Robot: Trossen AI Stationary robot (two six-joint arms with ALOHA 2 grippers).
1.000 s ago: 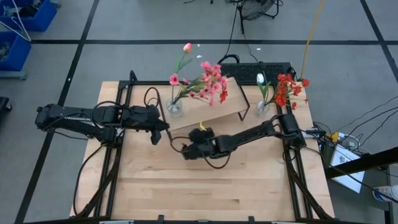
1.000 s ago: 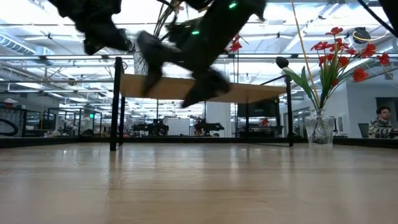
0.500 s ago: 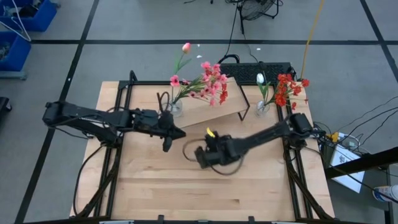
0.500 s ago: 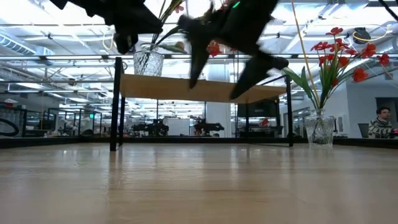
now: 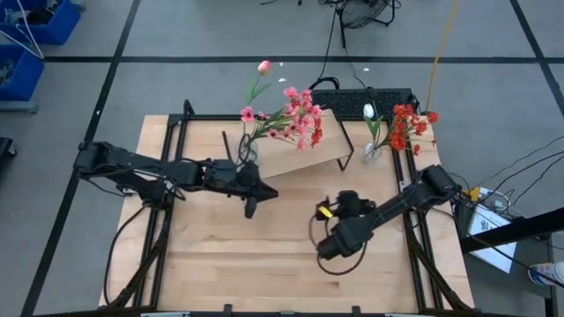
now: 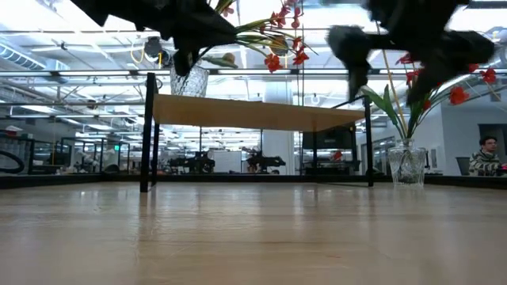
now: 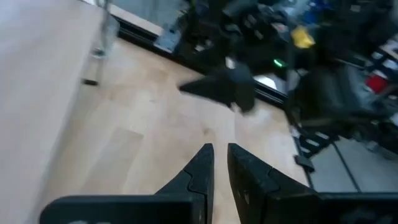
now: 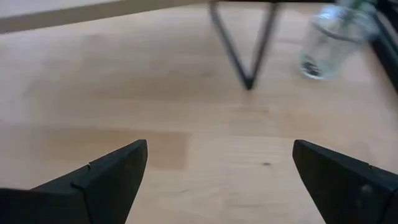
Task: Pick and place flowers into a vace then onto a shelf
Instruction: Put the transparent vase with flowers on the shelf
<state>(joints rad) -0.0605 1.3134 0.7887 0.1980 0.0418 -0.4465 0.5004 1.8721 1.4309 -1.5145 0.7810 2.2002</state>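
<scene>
We are looking at the shelf (image 5: 295, 151) first, standing at the far side of the surface (image 5: 264, 264). On its left end a glass vase (image 5: 248, 151) is carrying the pink flowers (image 5: 298, 114), their sprays leaning across the board. A second glass vase (image 5: 373, 153) is sitting on the surface just beside the shelf's right end, holding the red flowers (image 5: 407, 126) and a white tulip bud (image 5: 369, 111).

Now the left end effector (image 5: 250, 208): we are seeing its fingers (image 7: 202, 167) nearly pressed together, clenched on nothing, hanging above the surface just in front of the shelf's left end, near the pink vase but not touching it.

The right end effector (image 5: 340, 197) is spread wide and empty, above the middle of the surface; its wrist view shows the shelf's black leg (image 8: 239, 46) and the second vase well ahead of it.
</scene>
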